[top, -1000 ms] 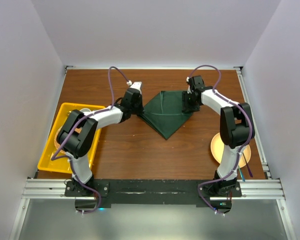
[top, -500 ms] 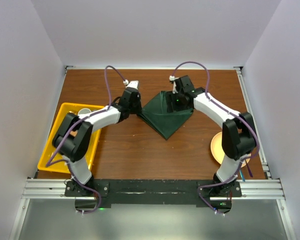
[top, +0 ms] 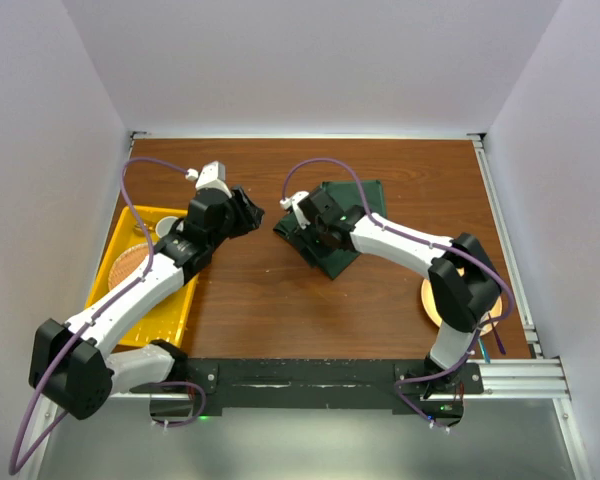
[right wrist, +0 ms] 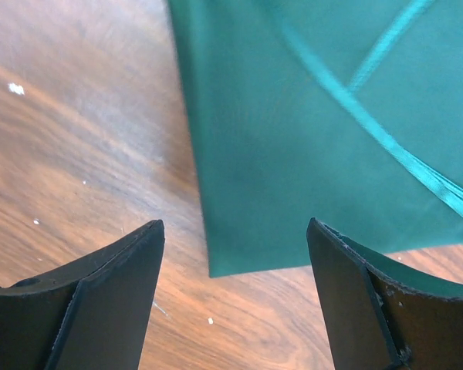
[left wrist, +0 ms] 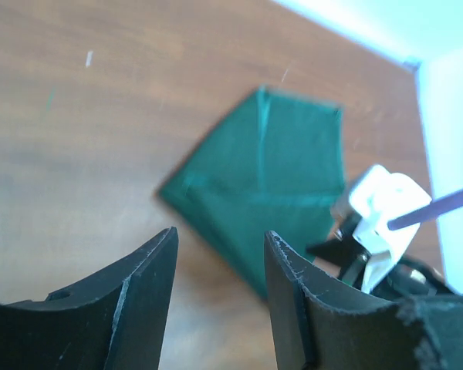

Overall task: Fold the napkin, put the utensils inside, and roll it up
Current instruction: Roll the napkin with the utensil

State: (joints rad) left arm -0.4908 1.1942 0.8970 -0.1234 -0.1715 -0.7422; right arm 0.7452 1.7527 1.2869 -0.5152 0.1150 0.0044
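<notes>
The dark green napkin (top: 338,222) lies folded on the brown table, mid-back. In the right wrist view its corner (right wrist: 293,154) sits just ahead of my right gripper (right wrist: 235,225), which is open and empty. From above, that gripper (top: 318,228) hovers over the napkin's left part. My left gripper (top: 252,212) is to the left of the cloth, apart from it, open with nothing between its fingers (left wrist: 221,233); the napkin (left wrist: 270,177) lies ahead of it. Thin stick-like utensils (top: 492,325) lie at the orange plate's near right edge.
A yellow tray (top: 145,211) at the left holds a brown round dish and a white cup. An orange plate (top: 435,292) sits at the right under the right arm's elbow. White walls enclose the table on three sides.
The right gripper swept left across the napkin, which keeps the same folded shape. The left gripper drew back left off the cloth. Both jaws have widened.
</notes>
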